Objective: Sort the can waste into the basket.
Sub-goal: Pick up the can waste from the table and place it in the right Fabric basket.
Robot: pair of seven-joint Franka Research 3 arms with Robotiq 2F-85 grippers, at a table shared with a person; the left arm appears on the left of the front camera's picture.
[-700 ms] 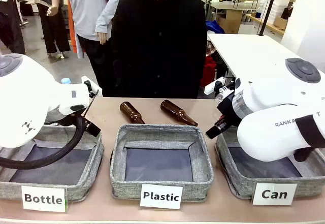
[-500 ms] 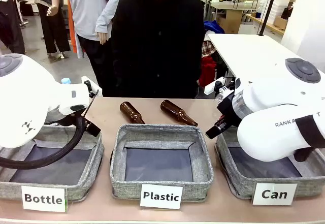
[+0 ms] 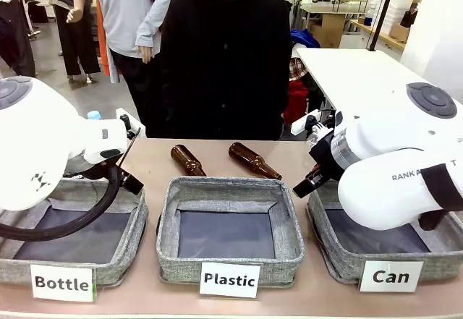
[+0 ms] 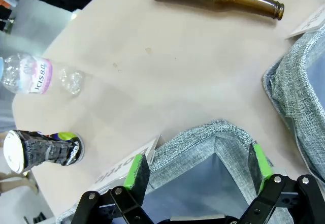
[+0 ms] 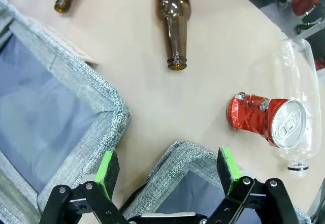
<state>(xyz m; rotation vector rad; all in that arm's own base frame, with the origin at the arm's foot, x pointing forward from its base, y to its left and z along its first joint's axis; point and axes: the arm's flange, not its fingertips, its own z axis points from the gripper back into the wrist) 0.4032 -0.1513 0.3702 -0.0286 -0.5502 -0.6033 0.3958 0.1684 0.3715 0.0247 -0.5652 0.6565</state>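
- While L gripper (image 4: 198,163) & R gripper (image 5: 167,162) gape empty, R arm (image 3: 391,181) hides part of Can basket (image 3: 340,262).
- Red crushed can (image 5: 256,118) overlaps clear bottle (image 5: 297,66).

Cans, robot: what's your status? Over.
Open and empty: left gripper, right gripper. On table, outside Can basket: red can, patterned can. Watch clear bottle beside red can.

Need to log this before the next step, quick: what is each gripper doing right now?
Left gripper: open, holding nothing.
Right gripper: open, holding nothing.
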